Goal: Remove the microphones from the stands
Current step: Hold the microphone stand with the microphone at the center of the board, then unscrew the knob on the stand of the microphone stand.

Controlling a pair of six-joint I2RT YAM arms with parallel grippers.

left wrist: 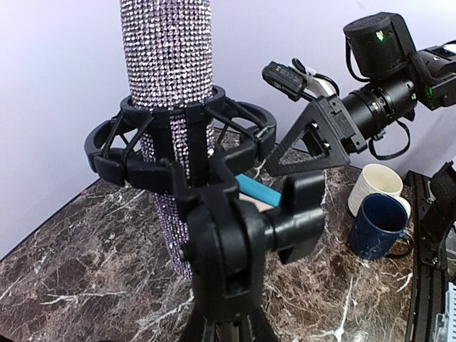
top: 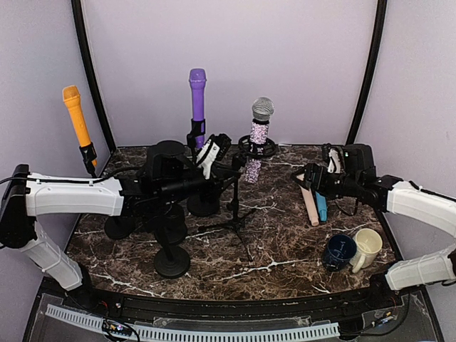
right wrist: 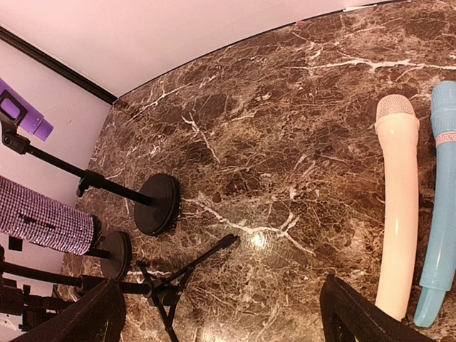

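Note:
The rhinestone microphone stands upright in a black shock mount on a tripod stand. In the left wrist view the microphone sits in the mount just behind the stand's swivel joint, which fills the foreground and hides my fingers. My left gripper is close to the left of the mount; its jaws are closed on the stand. My right gripper hovers open and empty over the table, its fingers wide apart, to the right of the tripod.
An orange microphone and a purple one stand on other stands. Round stand bases crowd the left middle. A beige microphone and a blue one lie at right. A navy mug and a cream mug stand front right.

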